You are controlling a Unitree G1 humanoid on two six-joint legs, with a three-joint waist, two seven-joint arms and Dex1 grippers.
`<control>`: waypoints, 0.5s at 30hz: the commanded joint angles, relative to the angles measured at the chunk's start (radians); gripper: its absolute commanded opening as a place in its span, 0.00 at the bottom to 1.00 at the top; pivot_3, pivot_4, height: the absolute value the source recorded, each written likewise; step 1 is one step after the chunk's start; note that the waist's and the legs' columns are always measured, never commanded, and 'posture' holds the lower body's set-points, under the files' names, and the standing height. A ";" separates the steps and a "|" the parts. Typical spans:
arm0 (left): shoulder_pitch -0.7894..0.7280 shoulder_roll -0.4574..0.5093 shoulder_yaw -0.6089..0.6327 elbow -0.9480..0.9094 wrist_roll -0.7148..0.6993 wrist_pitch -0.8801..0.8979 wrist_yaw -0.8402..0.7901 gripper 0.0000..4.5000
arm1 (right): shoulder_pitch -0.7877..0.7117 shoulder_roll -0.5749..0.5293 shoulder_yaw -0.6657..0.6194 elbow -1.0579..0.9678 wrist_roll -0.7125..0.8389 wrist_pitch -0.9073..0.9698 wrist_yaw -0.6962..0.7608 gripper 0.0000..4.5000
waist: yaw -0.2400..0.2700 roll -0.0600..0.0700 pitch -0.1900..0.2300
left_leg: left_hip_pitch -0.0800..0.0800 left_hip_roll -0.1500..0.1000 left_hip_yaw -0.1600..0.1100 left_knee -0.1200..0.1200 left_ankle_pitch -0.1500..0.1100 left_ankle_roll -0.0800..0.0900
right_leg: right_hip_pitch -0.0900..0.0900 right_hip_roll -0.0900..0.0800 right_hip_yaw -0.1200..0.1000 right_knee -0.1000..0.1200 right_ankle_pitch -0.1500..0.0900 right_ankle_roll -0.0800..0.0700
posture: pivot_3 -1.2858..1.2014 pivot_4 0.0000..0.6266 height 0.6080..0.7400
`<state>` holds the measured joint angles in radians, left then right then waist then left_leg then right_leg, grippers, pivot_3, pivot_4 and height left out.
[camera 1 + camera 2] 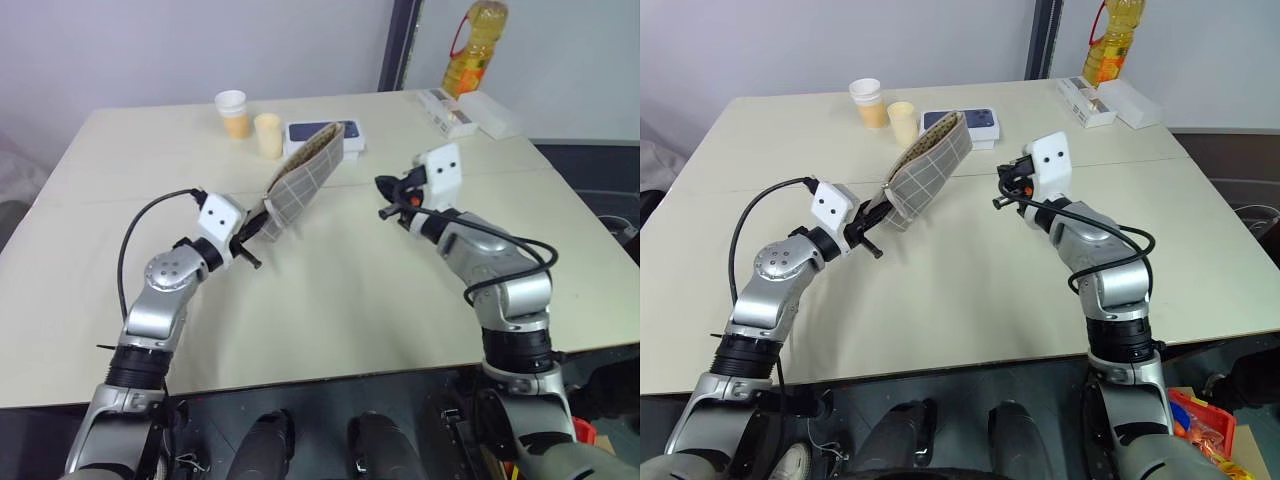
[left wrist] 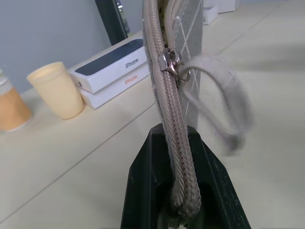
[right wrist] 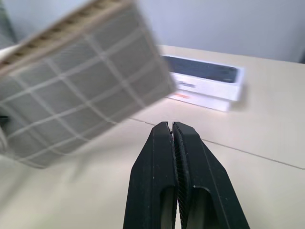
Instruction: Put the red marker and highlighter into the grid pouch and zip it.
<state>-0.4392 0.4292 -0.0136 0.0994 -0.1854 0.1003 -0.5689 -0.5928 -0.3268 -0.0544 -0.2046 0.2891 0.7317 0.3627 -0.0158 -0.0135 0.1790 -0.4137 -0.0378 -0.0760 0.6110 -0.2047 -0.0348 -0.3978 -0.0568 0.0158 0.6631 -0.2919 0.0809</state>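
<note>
My left gripper (image 1: 255, 228) is shut on one end of the grid pouch (image 1: 300, 185), a grey fabric case with white grid lines. It holds the pouch tilted up above the table. In the left wrist view the zipper edge (image 2: 177, 143) runs between my fingers, with the metal pull (image 2: 171, 59) farther up and a fabric loop (image 2: 224, 105) hanging beside it. My right gripper (image 1: 385, 198) hangs shut and empty to the right of the pouch, apart from it; the pads (image 3: 164, 157) press together. The red marker and the highlighter are out of view.
Two stacked phone boxes (image 1: 325, 135) lie behind the pouch, with a yellow cup (image 1: 268, 135) and a white cup (image 1: 232, 112) to their left. White boxes (image 1: 465, 112) and an oil bottle (image 1: 475, 45) stand at the far right. The cream table (image 1: 340, 300) is bare in front.
</note>
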 commanded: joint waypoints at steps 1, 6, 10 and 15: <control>0.027 -0.030 0.018 -0.034 -0.047 0.048 -0.006 0.00 | 0.042 0.007 0.077 -0.086 0.006 -0.005 0.033 0.03 | 0.000 0.000 0.000 | 0.000 0.000 0.000 0.000 0.000 0.000 | 0.000 0.000 0.000 0.000 0.000 0.000 | 0.52 0.24 1.00; 0.020 -0.122 0.055 -0.115 -0.184 0.225 0.034 0.00 | 0.072 0.088 0.122 -0.101 0.057 0.041 0.030 0.08 | 0.001 0.000 0.000 | 0.000 0.000 0.000 0.002 0.000 0.000 | 0.001 0.000 0.000 0.001 0.000 0.000 | 0.52 0.24 1.00; -0.025 -0.157 0.046 -0.143 -0.266 0.373 0.021 0.00 | 0.084 0.168 0.174 -0.087 0.076 0.054 0.027 0.41 | 0.002 0.000 0.000 | 0.000 0.000 -0.001 0.003 0.000 0.000 | 0.001 0.000 -0.001 0.001 0.000 0.000 | 0.52 0.24 1.00; -0.060 -0.158 0.039 -0.143 -0.317 0.477 -0.013 0.00 | 0.077 0.232 0.215 -0.058 0.062 0.032 0.016 0.76 | 0.000 0.000 0.000 | 0.000 0.000 -0.001 0.002 0.000 0.000 | 0.001 0.001 -0.001 0.001 0.000 0.000 | 0.52 0.24 1.00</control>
<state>-0.4828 0.2709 0.0182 -0.0045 -0.4709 0.5586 -0.5665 -0.5037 -0.1057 0.1589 -0.2480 0.3445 0.7881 0.3820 -0.0161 -0.0135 0.1790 -0.4137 -0.0381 -0.0770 0.6129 -0.2047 -0.0348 -0.3971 -0.0558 0.0150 0.6638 -0.2917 0.0813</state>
